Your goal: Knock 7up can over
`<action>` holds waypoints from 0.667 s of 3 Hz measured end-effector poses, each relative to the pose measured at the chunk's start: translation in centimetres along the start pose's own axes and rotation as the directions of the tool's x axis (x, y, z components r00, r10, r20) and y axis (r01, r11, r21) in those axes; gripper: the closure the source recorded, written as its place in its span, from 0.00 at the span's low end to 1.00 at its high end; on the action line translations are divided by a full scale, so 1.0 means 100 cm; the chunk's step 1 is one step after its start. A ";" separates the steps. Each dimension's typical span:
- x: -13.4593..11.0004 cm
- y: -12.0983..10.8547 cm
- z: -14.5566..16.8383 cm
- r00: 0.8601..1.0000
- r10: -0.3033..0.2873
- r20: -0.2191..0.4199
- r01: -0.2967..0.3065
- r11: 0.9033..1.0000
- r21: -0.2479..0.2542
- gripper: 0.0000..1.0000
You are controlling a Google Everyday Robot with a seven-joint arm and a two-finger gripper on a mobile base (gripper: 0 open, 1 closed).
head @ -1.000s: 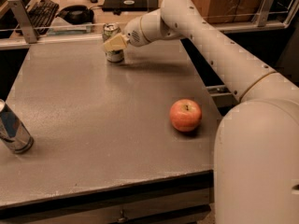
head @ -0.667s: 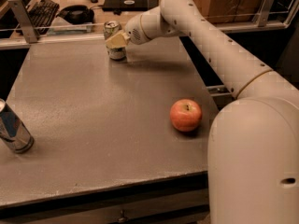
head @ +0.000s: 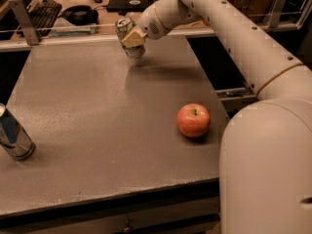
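**7up can leaning under the gripper, not yet down**

The gripper (head: 133, 37) is reaching out to the far edge of the table (head: 97, 111). Its tan tip is lying across the near side of the 7up can (head: 125, 25) and hiding the can's middle. The can's silver top is showing just above the tip and its base just below. The gripper is clasping the can.

Compared with a second ago, the can is sitting a little further along the far edge, on the wrist's side of where it was. It is also no longer standing straight: its top is leaning away from the wrist while its base is staying close under the tip. That suggests the gripper is tilting the can and the tipping step is under way. The can is not lying on its side yet, so the task is looking unfinished. The base is off the surface.

The next move is probably calling for more sideways travel at the top of the can.

The red apple (head: 193, 120) is resting well apart from the tip, toward the near side. The blue-and-silver can (head: 13, 136) is standing further off still, at the table's opposite near corner. Neither is sitting in the way.
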State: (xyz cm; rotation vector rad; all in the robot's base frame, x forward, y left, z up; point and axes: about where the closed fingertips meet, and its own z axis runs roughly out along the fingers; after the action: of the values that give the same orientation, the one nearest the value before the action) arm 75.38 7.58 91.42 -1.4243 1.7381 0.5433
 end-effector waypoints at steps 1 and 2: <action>0.019 0.037 -0.028 0.985 -0.121 -0.126 0.109 0.989 -0.097 1.00; 0.045 0.072 -0.046 0.938 -0.244 -0.245 0.196 0.959 -0.204 1.00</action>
State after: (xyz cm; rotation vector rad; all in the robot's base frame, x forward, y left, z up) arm 66.98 3.38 89.41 -1.8665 1.7373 0.4043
